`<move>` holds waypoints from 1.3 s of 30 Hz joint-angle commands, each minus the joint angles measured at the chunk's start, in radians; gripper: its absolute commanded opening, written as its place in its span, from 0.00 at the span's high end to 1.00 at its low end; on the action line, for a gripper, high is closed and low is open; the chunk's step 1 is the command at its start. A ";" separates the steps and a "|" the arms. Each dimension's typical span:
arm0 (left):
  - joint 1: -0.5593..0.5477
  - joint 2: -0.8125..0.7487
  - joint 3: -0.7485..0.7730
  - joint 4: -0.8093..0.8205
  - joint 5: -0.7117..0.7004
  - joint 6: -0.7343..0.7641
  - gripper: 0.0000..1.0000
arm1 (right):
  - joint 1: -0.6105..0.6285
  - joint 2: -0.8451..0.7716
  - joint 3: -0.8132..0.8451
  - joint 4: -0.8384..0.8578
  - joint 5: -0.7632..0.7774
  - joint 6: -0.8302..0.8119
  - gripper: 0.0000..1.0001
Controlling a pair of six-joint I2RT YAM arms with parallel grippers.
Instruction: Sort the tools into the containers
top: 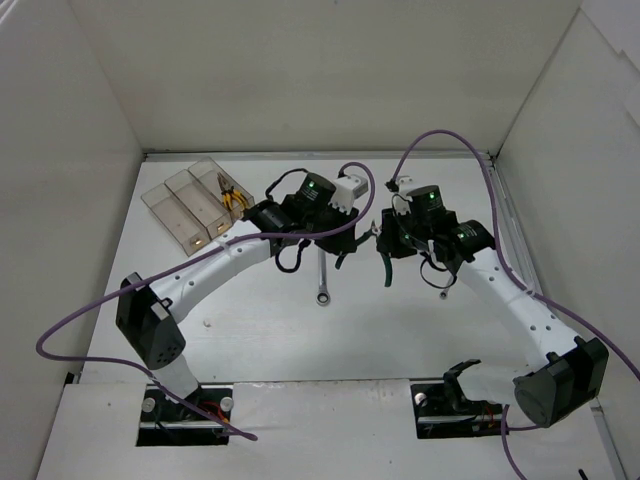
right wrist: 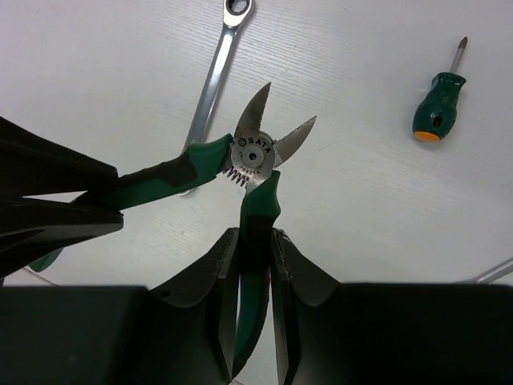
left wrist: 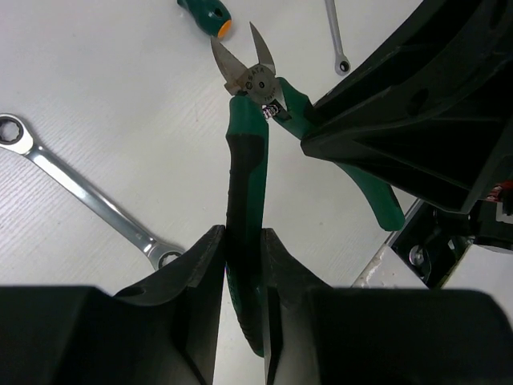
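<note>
The dark green-handled pliers [left wrist: 244, 160] hang between my two grippers with their handles spread and cutter jaws apart. My left gripper [left wrist: 244, 237] is shut on one handle, and my right gripper [right wrist: 255, 237] is shut on the other handle [right wrist: 256, 208]. In the top view the two grippers meet at mid-table, left [top: 345, 250] and right [top: 385, 252], with a green handle [top: 388, 272] poking out below. The containers [top: 195, 205] stand at the back left; yellow-handled pliers [top: 232, 197] lie in the rightmost bin.
A silver wrench [top: 321, 280] lies on the table just below the grippers. The left wrist view shows that wrench [left wrist: 80, 192], a second wrench [left wrist: 337, 36] and a green stubby screwdriver [left wrist: 204, 12] with an orange end. White walls enclose the table.
</note>
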 commanded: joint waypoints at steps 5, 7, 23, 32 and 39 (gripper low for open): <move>0.033 -0.069 -0.048 0.078 -0.055 -0.051 1.00 | 0.021 0.010 0.058 0.070 -0.004 0.015 0.87; 0.033 -0.083 -0.058 0.078 -0.095 -0.053 1.00 | 0.024 0.020 0.071 0.068 0.002 0.023 0.45; 0.219 -0.078 0.100 -0.082 -0.563 0.078 1.00 | 0.000 -0.053 0.058 0.066 0.216 0.064 0.02; 0.424 0.050 0.292 -0.091 -0.752 0.185 1.00 | -0.002 -0.203 -0.096 0.050 0.211 0.102 0.02; 0.542 0.144 0.343 -0.008 -0.764 0.231 1.00 | -0.003 -0.263 -0.191 0.048 0.167 0.139 0.02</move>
